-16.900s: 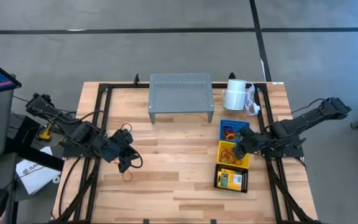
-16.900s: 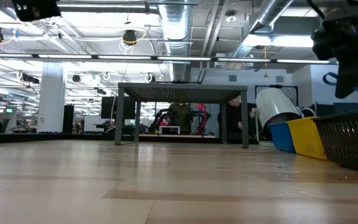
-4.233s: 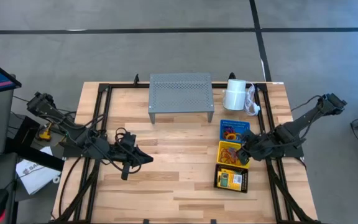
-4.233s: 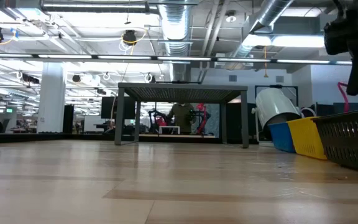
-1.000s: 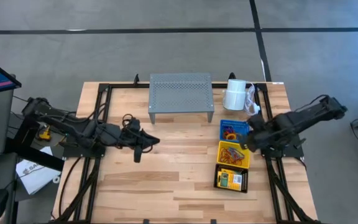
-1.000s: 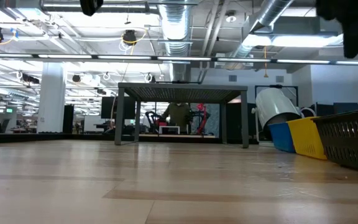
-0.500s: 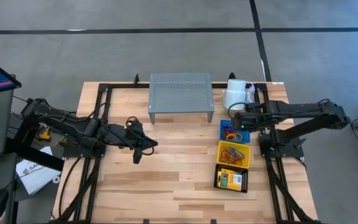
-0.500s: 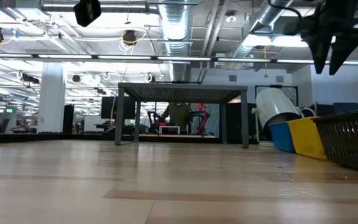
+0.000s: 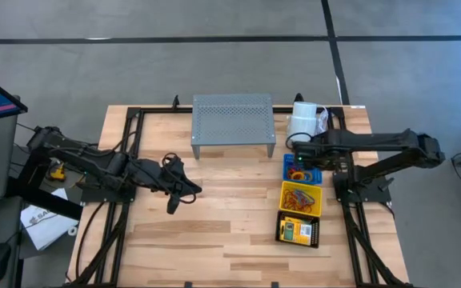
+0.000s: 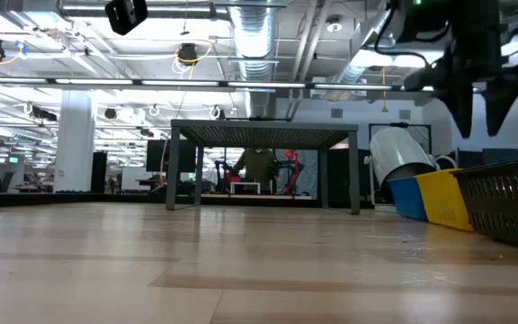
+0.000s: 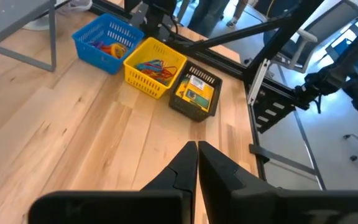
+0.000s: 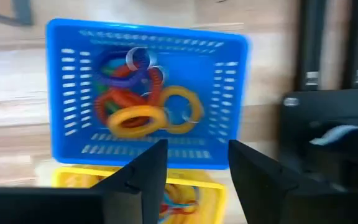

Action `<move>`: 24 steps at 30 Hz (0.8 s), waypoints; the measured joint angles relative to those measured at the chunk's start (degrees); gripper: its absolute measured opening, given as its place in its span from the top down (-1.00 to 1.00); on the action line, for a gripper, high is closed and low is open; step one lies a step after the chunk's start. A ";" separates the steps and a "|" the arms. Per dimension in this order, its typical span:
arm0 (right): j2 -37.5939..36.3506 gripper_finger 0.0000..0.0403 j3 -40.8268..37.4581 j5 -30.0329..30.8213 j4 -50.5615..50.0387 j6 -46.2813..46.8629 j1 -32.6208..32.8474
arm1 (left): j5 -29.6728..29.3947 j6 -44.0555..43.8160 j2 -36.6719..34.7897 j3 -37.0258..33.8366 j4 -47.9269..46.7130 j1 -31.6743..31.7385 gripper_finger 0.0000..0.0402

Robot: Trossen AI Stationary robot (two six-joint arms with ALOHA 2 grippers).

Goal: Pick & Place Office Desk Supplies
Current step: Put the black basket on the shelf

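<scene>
The right gripper [image 9: 297,156] hangs with fingers partly open and empty over the blue basket [image 9: 302,167] of coloured rings [image 12: 143,107], near the desk's right edge. The left gripper [image 9: 174,202], fingers pressed together and empty, hovers over the bare left half. The yellow basket [image 9: 301,198] and black basket [image 9: 298,230] stand in line toward the front edge.

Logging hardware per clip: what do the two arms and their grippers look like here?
Both arms are dark, slim, jointed links with loose black cables looped along them. The left gripper has two black, wedge-shaped fingers tapering to narrow tips. The right gripper has two black, wedge-shaped, tapering fingers. A green light glows on the right arm. No markings are legible.
</scene>
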 joint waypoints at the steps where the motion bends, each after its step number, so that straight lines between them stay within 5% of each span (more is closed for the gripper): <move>1: 0.00 0.19 -0.75 -0.05 1.61 0.00 0.05 | 0.05 0.00 -0.22 0.00 -0.39 0.00 0.96; 13: 5.15 0.35 -3.08 -4.30 25.44 -3.33 3.62 | 0.15 0.00 -0.54 0.00 -0.35 1.51 0.96; 24: 6.48 0.39 -1.51 -4.63 27.23 5.57 15.93 | 0.20 -0.15 -0.54 0.00 -0.59 1.49 0.96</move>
